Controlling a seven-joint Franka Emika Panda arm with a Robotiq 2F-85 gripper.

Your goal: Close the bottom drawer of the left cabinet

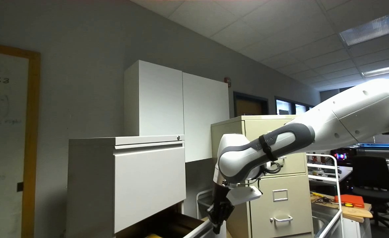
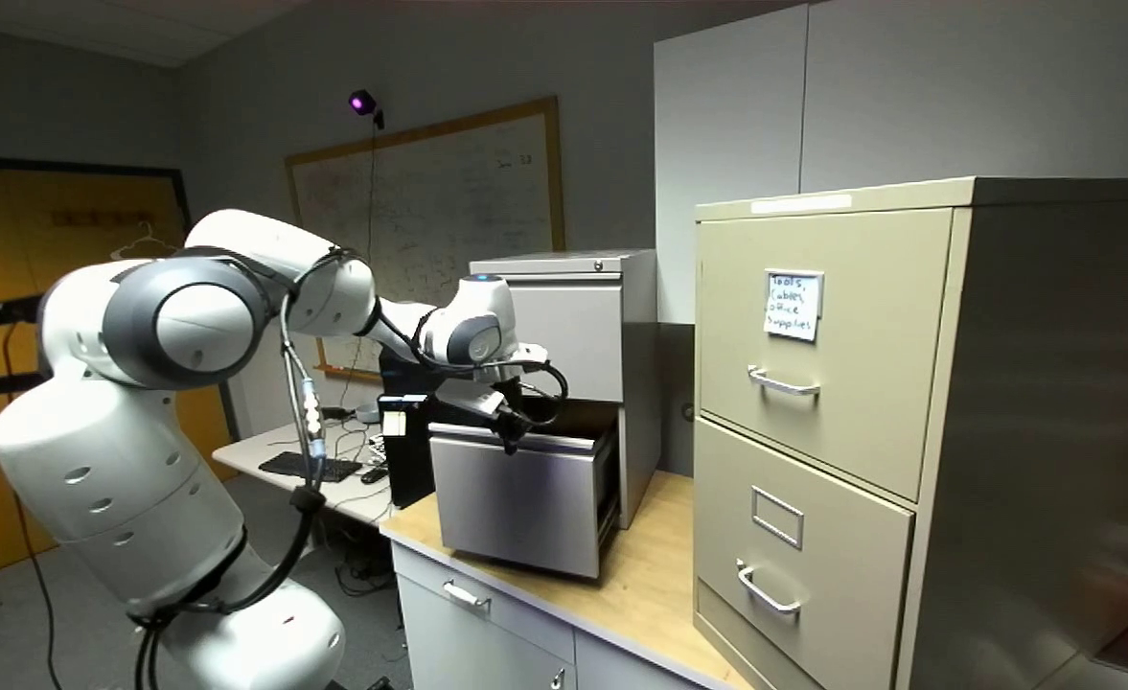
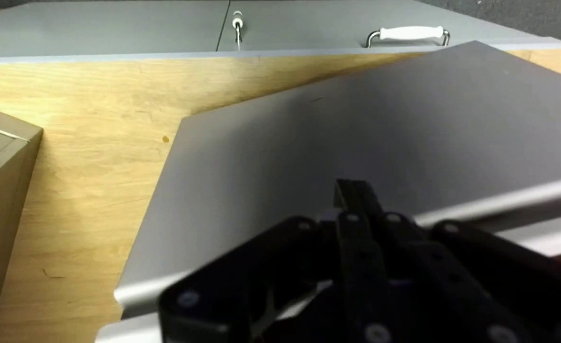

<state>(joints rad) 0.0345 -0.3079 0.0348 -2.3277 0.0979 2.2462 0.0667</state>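
Observation:
The left cabinet is a boxy pale-grey metal cabinet with a flat upper front; it also shows in an exterior view. Its bottom drawer is pulled well out, with its dark inside showing. In an exterior view only the bottom drawer's light top rim and part of its inside show. In the wrist view the drawer front fills the middle. My gripper is shut, fingertips together, with nothing seen between them. Its tips point down at the drawer front's top edge; I cannot tell whether they touch it.
A beige filing cabinet stands beside the left cabinet on the wooden counter. White cupboards hang behind. A desk with a keyboard is beyond the left cabinet. Something yellow lies inside the drawer.

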